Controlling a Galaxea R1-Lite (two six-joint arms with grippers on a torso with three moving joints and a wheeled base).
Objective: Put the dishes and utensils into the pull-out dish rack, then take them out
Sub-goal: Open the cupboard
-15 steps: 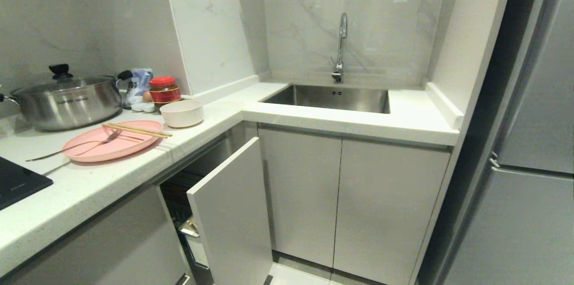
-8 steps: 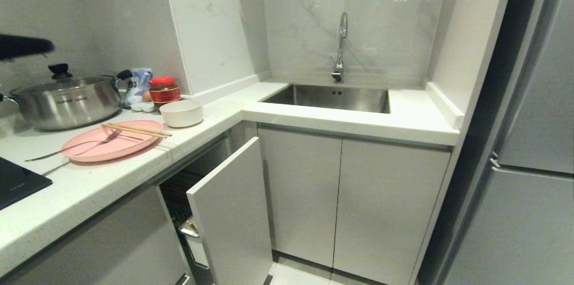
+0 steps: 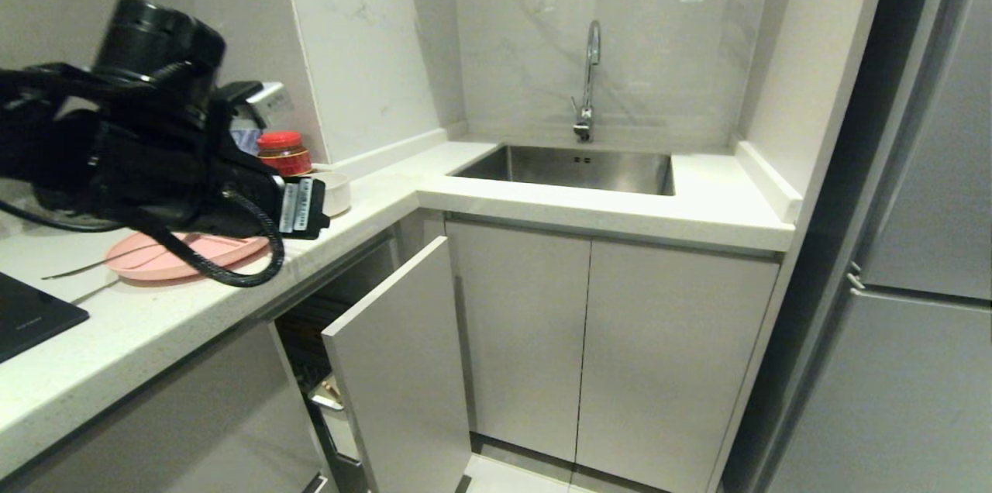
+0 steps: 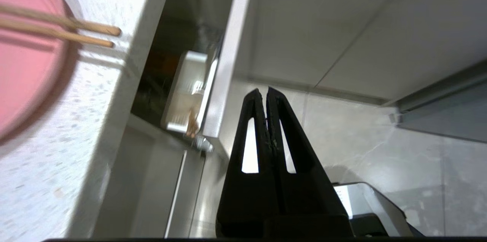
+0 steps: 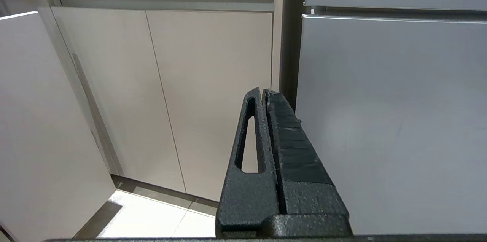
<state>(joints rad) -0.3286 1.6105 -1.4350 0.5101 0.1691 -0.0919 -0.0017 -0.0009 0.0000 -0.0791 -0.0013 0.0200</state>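
The pink plate [image 3: 186, 254] lies on the counter with the fork [image 3: 74, 270] across it. My left arm [image 3: 155, 160] hangs over it and hides the chopsticks in the head view. The off-white bowl [image 3: 338, 191] peeks out behind the arm. In the left wrist view the chopsticks [image 4: 76, 31] rest on the plate [image 4: 26, 63] with their tips past its rim. My left gripper [image 4: 264, 91] is shut and empty, out past the counter edge above the pull-out dish rack [image 4: 186, 93]. The rack's white front [image 3: 403, 369] stands partly pulled out. My right gripper [image 5: 263, 90] is shut and parked low.
A red-lidded jar [image 3: 283, 152] stands at the wall behind the bowl. A black hob [image 3: 31, 315] lies at the near left of the counter. The sink [image 3: 573, 167] and tap [image 3: 590, 82] are in the corner, and a grey fridge [image 3: 914, 245] stands at the right.
My left arm has swung in from the left edge of the head view and now hangs over the plate, hiding the steel pot and the chopsticks. The dishes have not moved.
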